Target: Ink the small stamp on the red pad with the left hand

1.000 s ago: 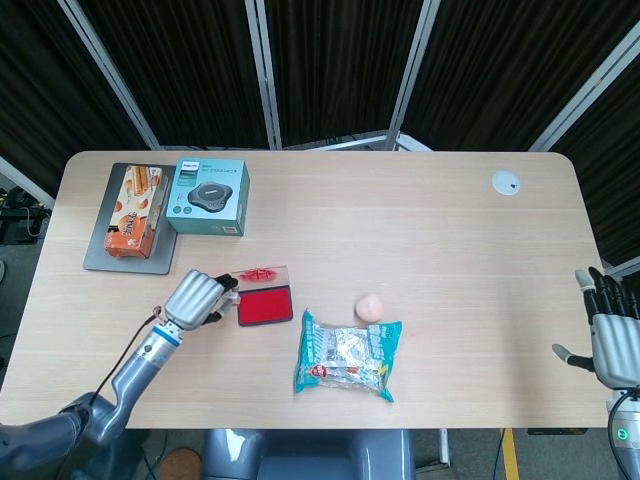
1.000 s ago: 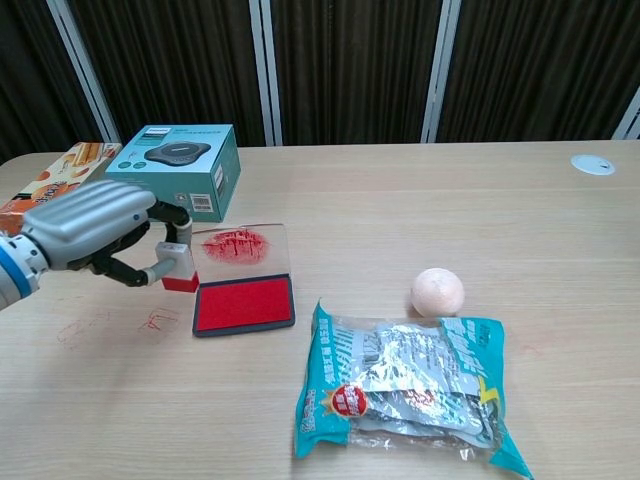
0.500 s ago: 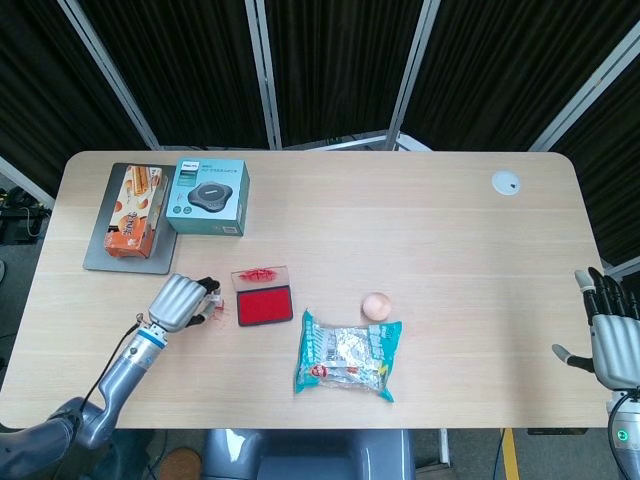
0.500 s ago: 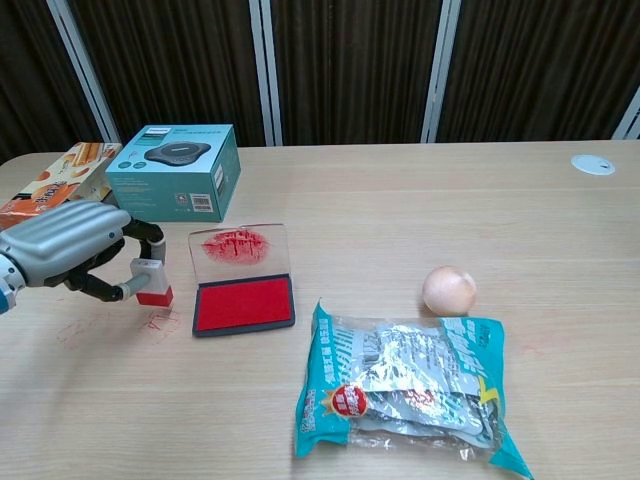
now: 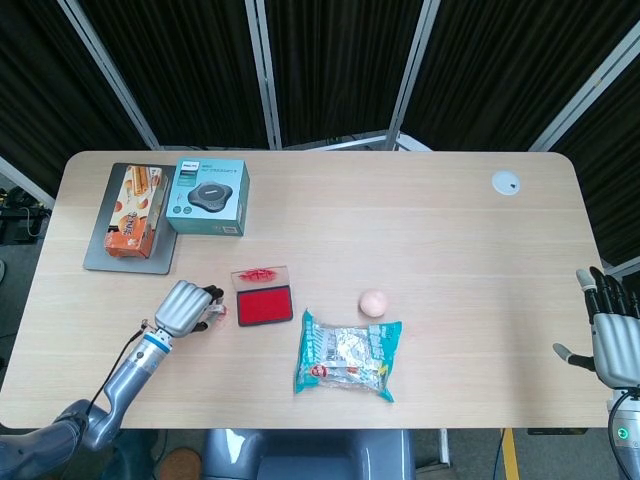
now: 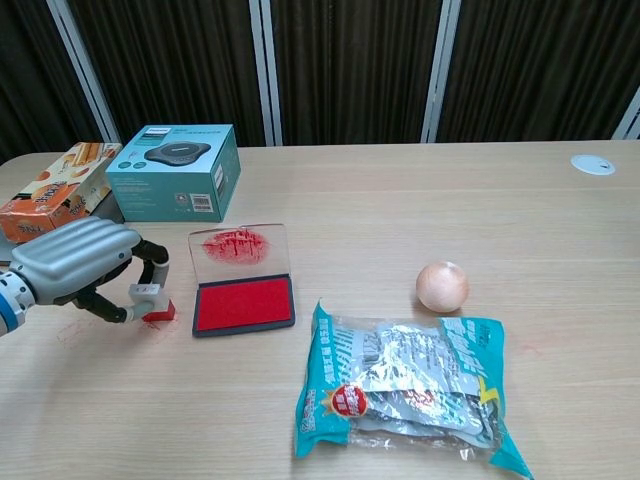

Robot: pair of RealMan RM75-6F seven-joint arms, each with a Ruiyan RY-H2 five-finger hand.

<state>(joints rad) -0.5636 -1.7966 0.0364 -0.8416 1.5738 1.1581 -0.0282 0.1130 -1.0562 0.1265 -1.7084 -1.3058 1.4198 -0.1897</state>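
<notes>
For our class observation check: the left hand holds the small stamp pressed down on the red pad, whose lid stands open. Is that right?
Not quite. The chest view shows the left hand holding the stamp down on the table beside the pad, to its left, not on it. The lid does stand open.

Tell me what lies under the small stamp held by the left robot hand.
The small red-based stamp, pinched by the left robot hand, sits on the bare wooden table beside the red ink pad. Marks beneath it are covered.

The left hand (image 6: pixel 80 268) hovers low with fingers curled in a pinch, while the right hand (image 5: pixel 608 335) stays raised with fingers spread.
</notes>
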